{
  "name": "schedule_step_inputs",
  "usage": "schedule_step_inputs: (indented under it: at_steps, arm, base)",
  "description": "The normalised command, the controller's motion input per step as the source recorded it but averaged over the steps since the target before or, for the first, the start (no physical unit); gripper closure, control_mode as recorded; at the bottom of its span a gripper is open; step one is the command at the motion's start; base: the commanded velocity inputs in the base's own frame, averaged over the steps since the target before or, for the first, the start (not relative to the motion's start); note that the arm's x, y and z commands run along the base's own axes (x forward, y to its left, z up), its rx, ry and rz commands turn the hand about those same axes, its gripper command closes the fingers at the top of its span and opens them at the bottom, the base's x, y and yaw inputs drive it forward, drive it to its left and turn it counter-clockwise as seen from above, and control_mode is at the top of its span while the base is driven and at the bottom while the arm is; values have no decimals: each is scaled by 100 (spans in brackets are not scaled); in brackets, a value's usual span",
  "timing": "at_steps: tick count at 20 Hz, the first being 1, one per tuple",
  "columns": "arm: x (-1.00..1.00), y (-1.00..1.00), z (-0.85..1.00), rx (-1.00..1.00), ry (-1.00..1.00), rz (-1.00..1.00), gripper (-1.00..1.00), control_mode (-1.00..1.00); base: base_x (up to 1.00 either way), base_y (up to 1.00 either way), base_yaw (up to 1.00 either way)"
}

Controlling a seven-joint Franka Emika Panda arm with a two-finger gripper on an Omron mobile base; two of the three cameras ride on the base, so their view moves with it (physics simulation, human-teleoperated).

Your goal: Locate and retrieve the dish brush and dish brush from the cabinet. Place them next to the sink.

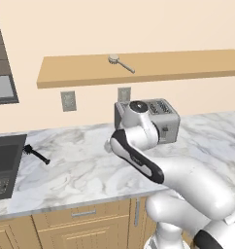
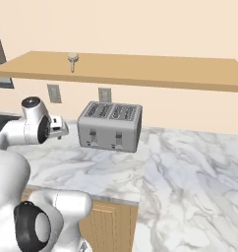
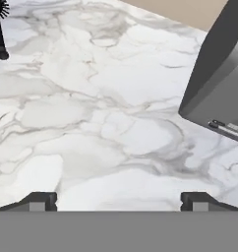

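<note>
The black brush (image 1: 36,154), spiky round head, lies at left of the frame beside the sink (image 1: 7,163). The wood brush (image 1: 120,63), disc head, lies at upper centre on the shelf (image 1: 187,65). The gripper (image 3: 119,201) has its fingers wide apart, holding nothing.

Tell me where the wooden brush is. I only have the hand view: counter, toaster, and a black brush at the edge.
Observer: The wooden brush lies on the shelf on the wall, above and a little left of the toaster.
Operator: And the sink?
Observer: The sink is at the left end of the counter.
Operator: How near is the black brush to it?
Observer: The black brush lies on the counter just right of the sink's rim.
</note>
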Motion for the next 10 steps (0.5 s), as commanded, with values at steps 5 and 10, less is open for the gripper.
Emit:
schedule_step_inputs:
  at_steps: [5,10]
  arm:
    - [-26,-35,15,4,-4,-19,-100,-100]
    - [-19,-29,23,5,-6,-22,-100,-100]
  base:
    - [0,0,0]
    - [0,0,0]
